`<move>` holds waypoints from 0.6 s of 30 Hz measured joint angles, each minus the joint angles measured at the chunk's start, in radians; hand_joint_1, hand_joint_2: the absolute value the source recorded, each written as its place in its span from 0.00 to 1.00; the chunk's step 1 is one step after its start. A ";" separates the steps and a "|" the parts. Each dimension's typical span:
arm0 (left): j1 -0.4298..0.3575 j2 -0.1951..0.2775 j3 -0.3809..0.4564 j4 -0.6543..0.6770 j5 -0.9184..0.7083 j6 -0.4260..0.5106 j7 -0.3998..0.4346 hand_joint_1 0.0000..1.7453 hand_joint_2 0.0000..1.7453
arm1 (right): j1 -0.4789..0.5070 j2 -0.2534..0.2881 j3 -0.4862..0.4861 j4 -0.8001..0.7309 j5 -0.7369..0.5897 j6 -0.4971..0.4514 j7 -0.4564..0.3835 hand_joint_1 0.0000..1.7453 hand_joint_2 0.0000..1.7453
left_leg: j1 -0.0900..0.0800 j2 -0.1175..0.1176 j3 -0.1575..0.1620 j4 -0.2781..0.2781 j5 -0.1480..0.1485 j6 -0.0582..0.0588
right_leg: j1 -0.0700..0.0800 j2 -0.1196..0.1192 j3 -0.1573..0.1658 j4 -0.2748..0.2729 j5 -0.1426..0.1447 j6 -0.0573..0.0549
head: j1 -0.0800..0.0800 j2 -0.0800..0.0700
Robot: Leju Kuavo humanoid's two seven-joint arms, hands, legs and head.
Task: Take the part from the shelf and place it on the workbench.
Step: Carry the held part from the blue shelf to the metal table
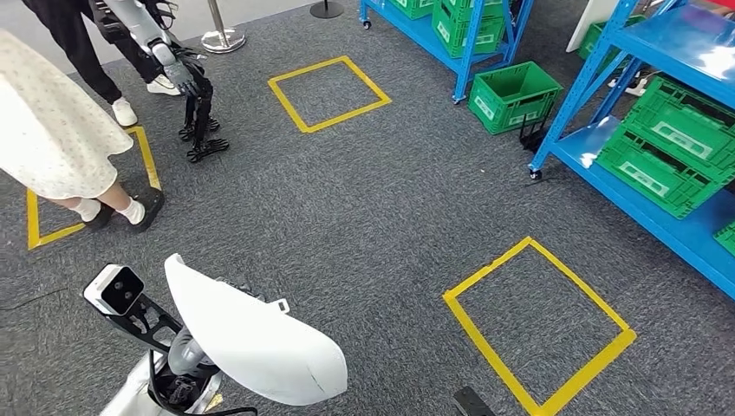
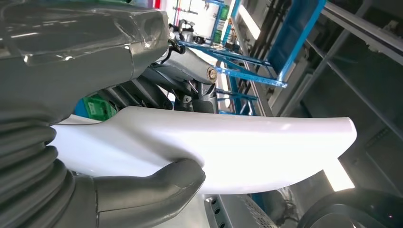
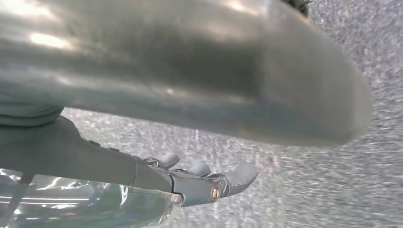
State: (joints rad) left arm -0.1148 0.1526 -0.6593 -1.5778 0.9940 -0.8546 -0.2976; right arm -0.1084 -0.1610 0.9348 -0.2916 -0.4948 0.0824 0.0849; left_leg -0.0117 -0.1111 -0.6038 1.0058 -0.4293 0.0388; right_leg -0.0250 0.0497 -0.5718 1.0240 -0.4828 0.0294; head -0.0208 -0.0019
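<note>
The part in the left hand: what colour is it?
Plain glossy white, the part shows best in the left wrist view.

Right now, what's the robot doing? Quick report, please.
Left hand holds white part. Right hand open, empty. Person stands ahead-left.

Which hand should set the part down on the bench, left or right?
Left. The left hand already grips the white part; the right hand hangs over carpet, fingers apart, holding nothing.

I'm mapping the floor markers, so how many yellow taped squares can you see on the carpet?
3. One whole yellow square top centre, near the blue shelving; one yellow square at lower right; one yellow square at left, partly hidden by a person. More may lie outside the view.
</note>
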 joint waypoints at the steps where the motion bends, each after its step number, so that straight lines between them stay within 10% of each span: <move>1: 0.000 0.000 0.000 0.000 0.000 0.000 0.000 1.00 1.00 | -0.001 0.000 0.000 0.000 0.001 0.001 0.001 0.00 0.00 | 0.001 -0.006 -0.005 0.002 0.000 -0.003 | 0.003 -0.009 0.000 -0.001 0.002 -0.008 | 0.000 0.000; 4: 0.000 0.002 0.001 0.000 0.000 0.001 -0.001 1.00 1.00 | -0.007 0.001 0.000 -0.002 0.003 0.002 0.003 0.00 0.00 | 0.003 0.031 -0.026 0.041 -0.023 -0.017 | 0.000 -0.033 0.003 -0.003 0.004 -0.024 | -0.004 0.000; 9: -0.002 0.002 0.000 0.000 0.000 0.001 -0.002 1.00 1.00 | -0.004 -0.002 -0.001 -0.002 0.000 0.002 0.005 0.00 0.00 | 0.017 0.106 -0.167 0.311 -0.131 -0.038 | 0.008 -0.084 0.006 -0.003 -0.003 -0.040 | -0.009 0.000; 13: -0.011 0.002 -0.004 0.001 0.000 0.000 -0.002 1.00 1.00 | -0.004 -0.002 -0.007 -0.002 -0.009 0.002 0.006 0.00 0.00 | 0.010 0.145 -0.060 0.098 -0.020 -0.020 | 0.013 -0.121 0.014 -0.003 -0.011 -0.039 | -0.009 0.000; 15: -0.021 0.002 -0.008 0.002 0.000 -0.003 -0.002 1.00 1.00 | -0.003 0.000 -0.011 -0.002 -0.012 0.002 0.004 0.00 0.00 | -0.001 0.168 -0.018 0.019 -0.002 -0.008 | 0.017 -0.138 0.017 -0.004 -0.016 -0.032 | -0.009 0.000; 18: -0.026 0.002 -0.013 0.002 0.000 -0.008 -0.002 1.00 1.00 | 0.000 0.001 -0.015 -0.002 -0.014 0.001 -0.001 0.00 0.00 | -0.005 0.142 -0.013 0.000 0.001 0.002 | 0.017 -0.152 0.023 -0.007 -0.020 -0.021 | -0.009 0.000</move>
State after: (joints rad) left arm -0.1408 0.1545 -0.6724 -1.5762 0.9937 -0.8624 -0.2995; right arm -0.1087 -0.1596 0.9196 -0.2935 -0.5091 0.0835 0.0838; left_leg -0.0172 0.0314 -0.6172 1.0062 -0.4280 0.0404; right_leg -0.0079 -0.1020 -0.5492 1.0165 -0.5033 0.0087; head -0.0294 -0.0019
